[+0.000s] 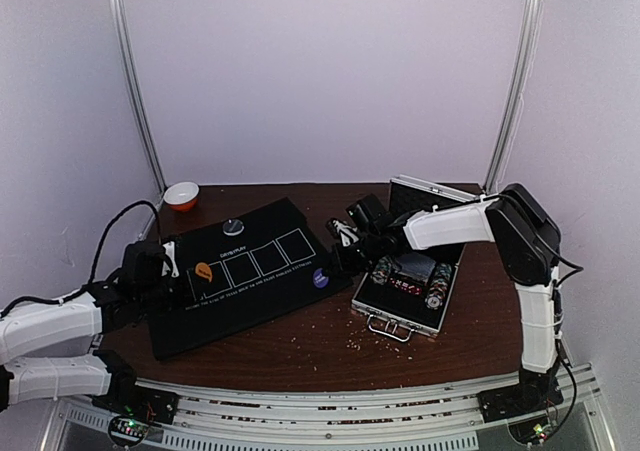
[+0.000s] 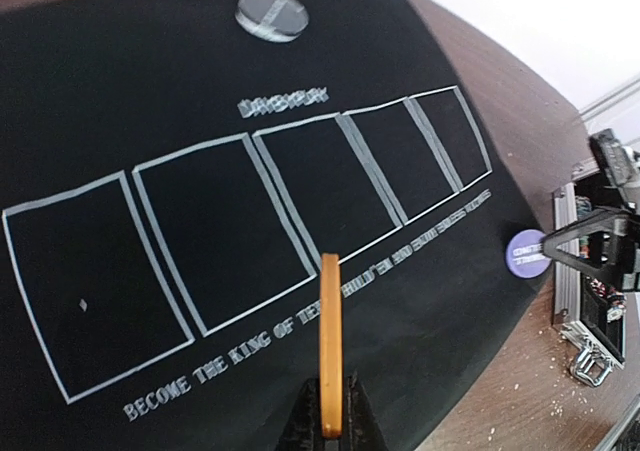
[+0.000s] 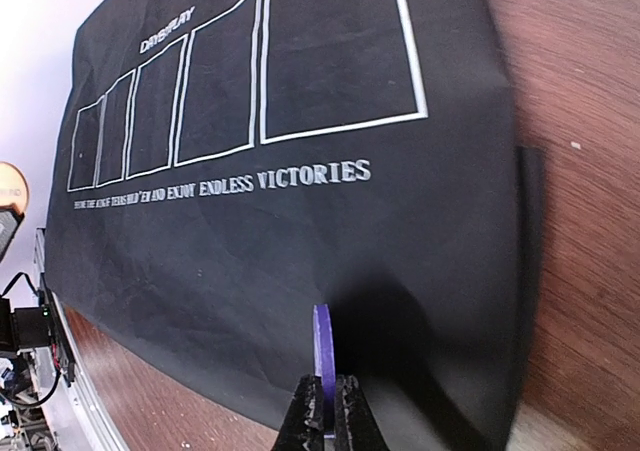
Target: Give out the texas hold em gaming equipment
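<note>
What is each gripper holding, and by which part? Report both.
The left gripper pinches the orange disc at its rim, with the disc standing on edge. The right gripper pinches the purple disc the same way, at its rim.

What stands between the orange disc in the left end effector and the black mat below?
Nothing visible. The orange disc, pinched on edge by the left end effector, is over bare black mat; the grey disc and purple disc are well aside.

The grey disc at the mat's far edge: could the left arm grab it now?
Probably not yet: the way to the grey disc is open, but the left gripper is shut on the orange disc.
</note>
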`<state>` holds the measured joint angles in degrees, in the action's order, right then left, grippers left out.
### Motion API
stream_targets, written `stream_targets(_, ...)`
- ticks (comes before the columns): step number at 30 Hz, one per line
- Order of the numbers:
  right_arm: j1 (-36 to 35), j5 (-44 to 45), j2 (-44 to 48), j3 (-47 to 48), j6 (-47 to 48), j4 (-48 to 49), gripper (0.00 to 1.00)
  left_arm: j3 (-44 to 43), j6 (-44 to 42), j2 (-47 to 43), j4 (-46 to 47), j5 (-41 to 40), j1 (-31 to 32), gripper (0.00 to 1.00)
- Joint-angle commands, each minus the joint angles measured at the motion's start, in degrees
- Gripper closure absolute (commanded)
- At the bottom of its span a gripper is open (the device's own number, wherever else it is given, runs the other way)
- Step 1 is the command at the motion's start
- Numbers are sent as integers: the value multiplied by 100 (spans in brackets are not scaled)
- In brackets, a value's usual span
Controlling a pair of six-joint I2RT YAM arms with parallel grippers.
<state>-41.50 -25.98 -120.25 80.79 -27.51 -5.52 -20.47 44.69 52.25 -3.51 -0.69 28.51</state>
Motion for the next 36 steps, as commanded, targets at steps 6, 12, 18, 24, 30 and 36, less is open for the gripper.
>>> stream_targets(6, 125, 220, 575, -254, -58, -276, 100, 320, 633, -207, -125, 305, -387, 100)
stream_targets(12, 298, 99, 339, -357, -159, -160, 100, 415, 818, -417, -298, 369, -524, 100)
stream_targets(18, 300, 492, 167, -96, 26, -551, 93, 531, 1244, -674, -794, 770, -744, 100)
stream_targets(24, 300, 1023, 324, 57, 256, -830, 68, 671, 1854, -1102, -1486, 1122, -1135, 100)
stream_targets(30, 253, 1334, 325, 423, 595, -1269, 55, 974, 2655, -1112, -1943, 1389, -1253, 100)
stream_targets(36, 147, 1446, 516, 607, 888, -1365, 52, 1354, 3164, -1176, -1908, 1212, -1570, 100)
